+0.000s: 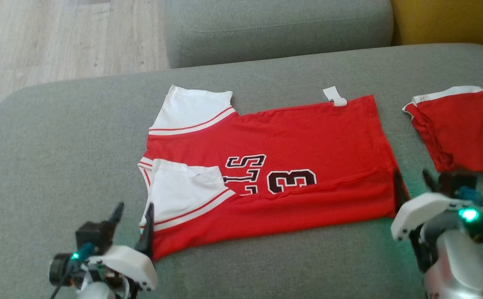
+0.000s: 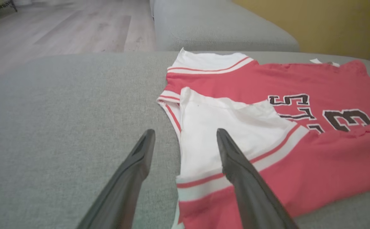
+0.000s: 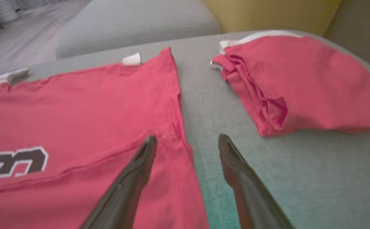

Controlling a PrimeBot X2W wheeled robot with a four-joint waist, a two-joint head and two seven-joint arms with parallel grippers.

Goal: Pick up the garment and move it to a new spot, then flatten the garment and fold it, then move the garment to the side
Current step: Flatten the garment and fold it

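The red jersey (image 1: 291,166) lay spread on the grey sofa cushion (image 1: 58,145), its white sleeves toward the robot's left and its hem toward the right. Its near long edge was folded up over the body, so the near sleeve rested on the red front and the fold covered the lower part of the black lettering and the "3". A small white tag (image 1: 334,96) stuck out at the far edge.

The left gripper (image 1: 134,206) stood at the jersey's near left corner with its fingers (image 2: 235,165) spread wide and nothing between them. In the left wrist view one finger lay over bare cushion and the other over the white sleeve and its red-and-white band (whether that tip pressed the cloth or hung just above it could not be told).

The right gripper (image 1: 411,174) was at the hem's near corner, jaws equally wide and holding nothing. In the right wrist view, one finger was over the red fabric beside the fold line and the other over the strip of cushion between the jersey and a second red garment (image 1: 461,128), which lay bunched just to the right, apart from the jersey.
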